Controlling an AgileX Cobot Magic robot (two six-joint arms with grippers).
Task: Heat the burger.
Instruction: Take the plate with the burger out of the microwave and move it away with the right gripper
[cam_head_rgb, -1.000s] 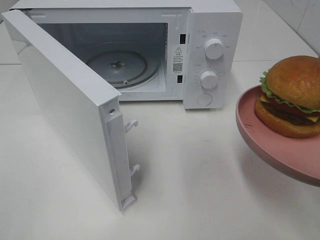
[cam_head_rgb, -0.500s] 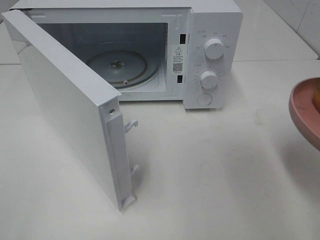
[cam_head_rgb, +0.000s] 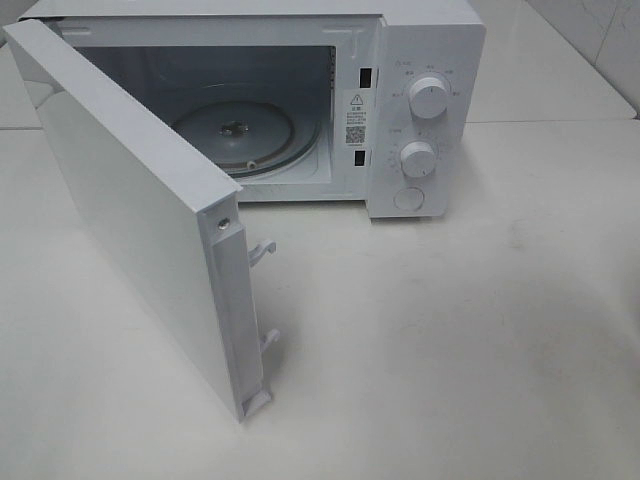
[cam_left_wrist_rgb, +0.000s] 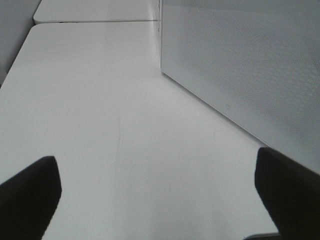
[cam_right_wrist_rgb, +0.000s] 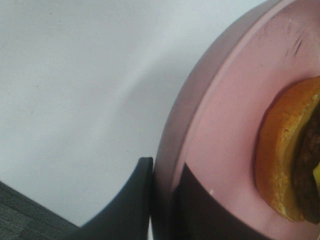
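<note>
The burger (cam_right_wrist_rgb: 286, 165) shows only in the right wrist view: its golden-brown bottom bun and dark patty lie on a pink plate (cam_right_wrist_rgb: 225, 100). My right gripper (cam_right_wrist_rgb: 162, 202) is shut on the plate's rim, one finger under it and one on top, and holds it above the white table. Burger, plate and right gripper are all outside the exterior high view. My left gripper (cam_left_wrist_rgb: 157, 167) stands open over the table with nothing between its fingers, beside the perforated microwave door (cam_left_wrist_rgb: 250, 65).
A white microwave (cam_head_rgb: 425, 60) stands at the back of the table. Its door (cam_head_rgb: 140, 210) is swung wide open toward the front left, and the glass turntable (cam_head_rgb: 235, 130) inside is bare. Two knobs and a button sit on its right panel.
The pink plate with the burger has moved right, from the right side of the exterior view to fully out of it. The microwave has not moved.
</note>
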